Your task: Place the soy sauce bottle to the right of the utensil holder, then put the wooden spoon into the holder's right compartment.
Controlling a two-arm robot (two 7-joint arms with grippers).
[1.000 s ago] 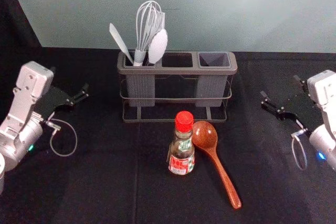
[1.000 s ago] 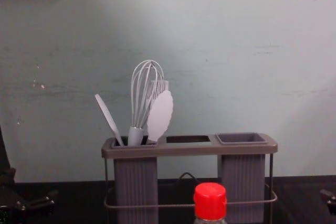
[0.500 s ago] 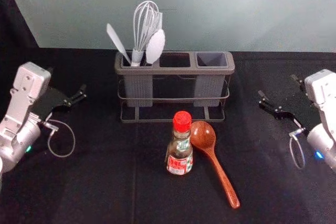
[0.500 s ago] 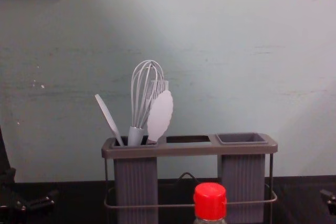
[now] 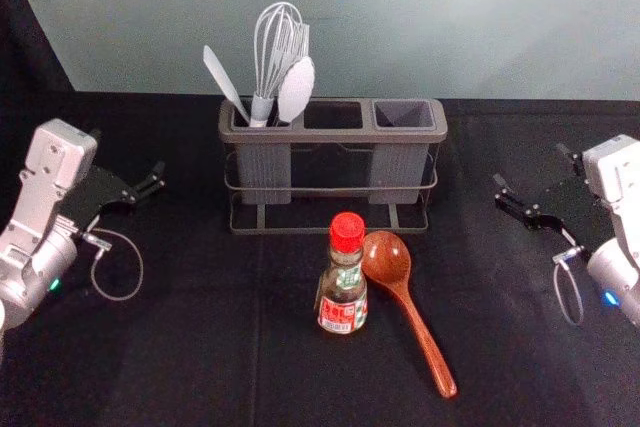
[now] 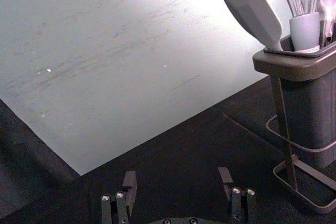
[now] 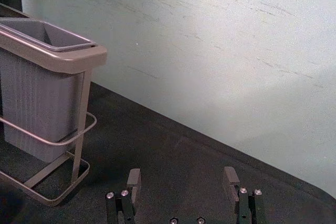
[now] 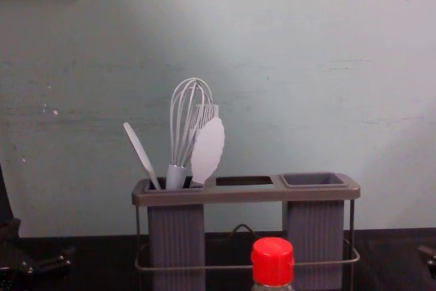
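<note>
black cloth (image 5: 200,347) lies under everything, and at its left side is the left gripper (image 5: 128,152), over the cloth and well apart from the rack; its two fingers stand wide open, with nothing held between them. to the right of that comes the grey utensil holder (image 5: 330,135), upright at the far side. its left compartment (image 5: 265,172) is the busy one: a pale spatula (image 5: 223,80) leaning left, a whisk (image 5: 275,47) standing up, and a white scalloped utensil (image 5: 297,89) tipped a little to the right. the holder's right compartment (image 5: 402,115) is empty. the soy sauce bottle (image 5: 343,287), red cap on top, stands upright on the near side of the holder, in front of it rather than to its right. just right of the bottle lies the wooden spoon (image 5: 388,259), bowl toward the holder, handle running near and to the right; whether bowl and bottle touch i can't tell. at the right side is the right gripper (image 5: 530,165), also spread wide and holding nothing, apart from bottle and spoon.
</note>
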